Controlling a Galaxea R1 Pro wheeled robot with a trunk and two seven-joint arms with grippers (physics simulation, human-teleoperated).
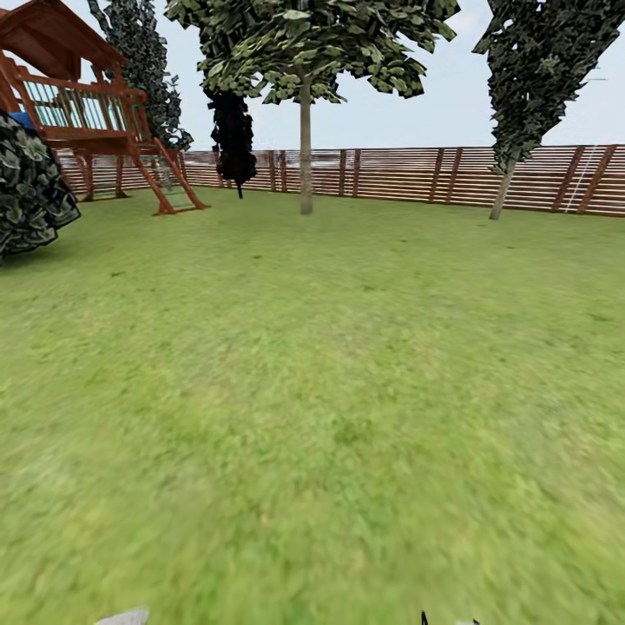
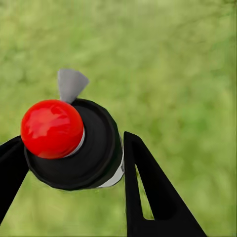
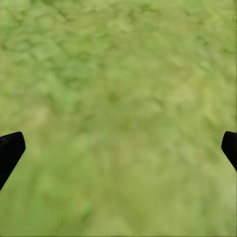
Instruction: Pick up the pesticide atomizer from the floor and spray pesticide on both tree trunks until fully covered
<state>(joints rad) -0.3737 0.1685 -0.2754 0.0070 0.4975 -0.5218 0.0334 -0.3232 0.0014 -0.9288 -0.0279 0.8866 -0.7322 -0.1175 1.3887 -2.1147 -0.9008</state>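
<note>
Left claw [image 2: 74, 163] clamped around pesticide atomizer [image 2: 74, 148], right claw [image 3: 118, 148] spread wide over grass [image 3: 118, 74]

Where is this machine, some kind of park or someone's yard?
Most likely a fenced back garden: a grass lawn, a brown slatted wooden fence along the far side, trees, and a wooden play frame in the corner.

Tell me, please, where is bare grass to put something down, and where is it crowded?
The lawn is bare from the near edge of the head view up to the tree trunk and fence. Crowded: the far left, with the wooden play structure and dark bush.
</note>
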